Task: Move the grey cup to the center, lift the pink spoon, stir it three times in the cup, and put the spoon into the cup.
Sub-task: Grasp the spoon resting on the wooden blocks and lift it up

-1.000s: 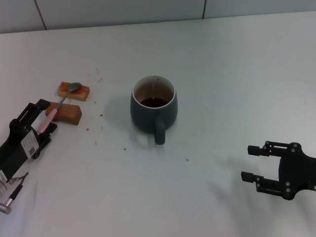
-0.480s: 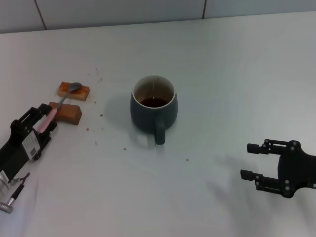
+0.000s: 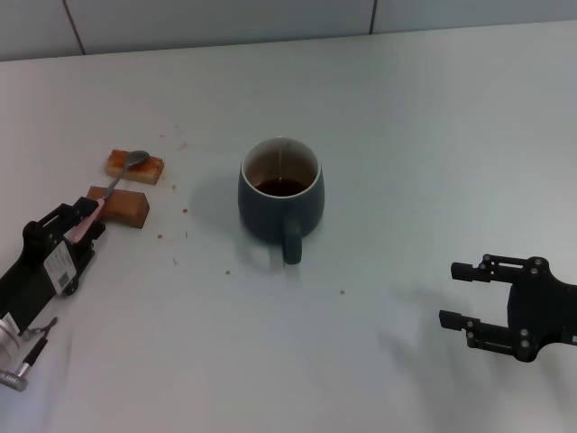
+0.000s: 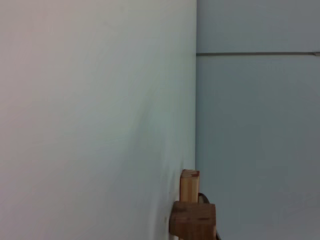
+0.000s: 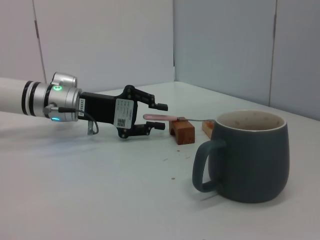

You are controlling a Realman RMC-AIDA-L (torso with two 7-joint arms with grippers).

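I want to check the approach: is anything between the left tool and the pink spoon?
Nothing visible. The left tool is closing around the pink spoon's handle end; the spoon lies across two brown blocks.

cup [image 3: 280,188] centre, spoon [image 3: 112,188] left (on blocks [image 3: 126,186])

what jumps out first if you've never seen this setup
The grey cup stands mid-table with brown liquid inside, its handle turned toward the robot. To its left the pink spoon lies propped across two brown blocks, and the left gripper is closing on the handle end. The right gripper, open, hangs over bare table on the near right.
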